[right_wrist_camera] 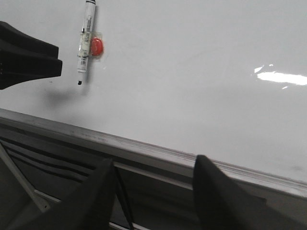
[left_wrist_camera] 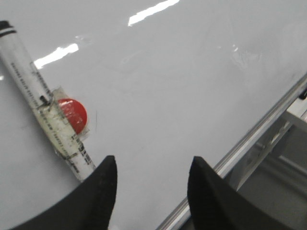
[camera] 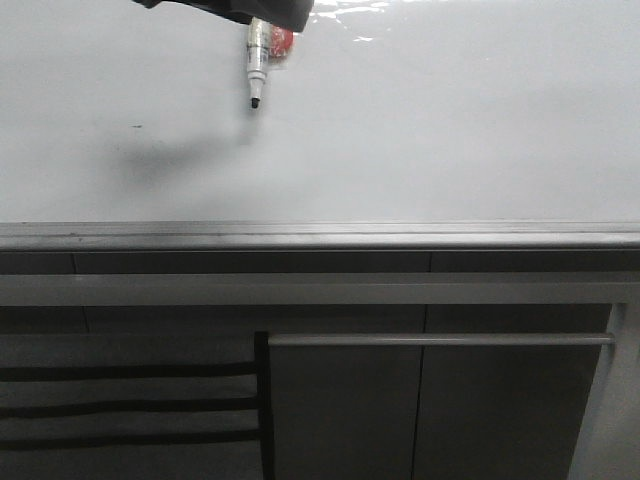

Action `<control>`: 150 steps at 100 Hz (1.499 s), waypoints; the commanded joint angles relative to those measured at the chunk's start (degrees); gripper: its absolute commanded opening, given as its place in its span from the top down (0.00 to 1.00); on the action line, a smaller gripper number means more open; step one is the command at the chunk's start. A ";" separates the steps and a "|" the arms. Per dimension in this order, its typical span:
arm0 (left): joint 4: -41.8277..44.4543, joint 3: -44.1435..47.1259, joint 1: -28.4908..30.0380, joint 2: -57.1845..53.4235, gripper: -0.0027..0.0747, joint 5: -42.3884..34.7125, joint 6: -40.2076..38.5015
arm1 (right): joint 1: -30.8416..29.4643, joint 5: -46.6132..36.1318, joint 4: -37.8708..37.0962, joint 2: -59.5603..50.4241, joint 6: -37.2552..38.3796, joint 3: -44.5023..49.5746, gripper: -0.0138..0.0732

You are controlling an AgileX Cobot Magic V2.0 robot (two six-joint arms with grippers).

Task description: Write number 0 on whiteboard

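Nearest, grey cabinet panels (camera: 430,400) w/ metal rail (camera: 440,340). Above them whiteboard (camera: 420,130), no 0 visible on it. Marker (camera: 256,62) w/ red disc (camera: 281,41) lies on it. Left tool (left_wrist_camera: 151,177) apart, empty, beside marker. Right tool (right_wrist_camera: 153,184) apart.

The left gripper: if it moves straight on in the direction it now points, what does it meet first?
Probably the bare whiteboard. The left gripper is open and empty, aimed at white surface; the marker lies off to one side of that line. How far the board is, I cannot judge.
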 commanded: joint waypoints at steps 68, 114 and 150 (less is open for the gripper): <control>44.05 -10.08 1.43 -0.08 0.30 7.35 -56.14 | -0.35 -2.35 -1.30 0.86 -0.72 -1.57 0.47; 37.31 -10.08 1.56 8.01 0.40 1.49 -59.08 | -0.35 -0.98 -1.30 0.86 -0.72 -1.57 0.47; 38.02 -10.18 5.08 9.91 0.40 0.51 -64.63 | -0.35 1.99 -1.30 0.86 -0.72 -1.57 0.47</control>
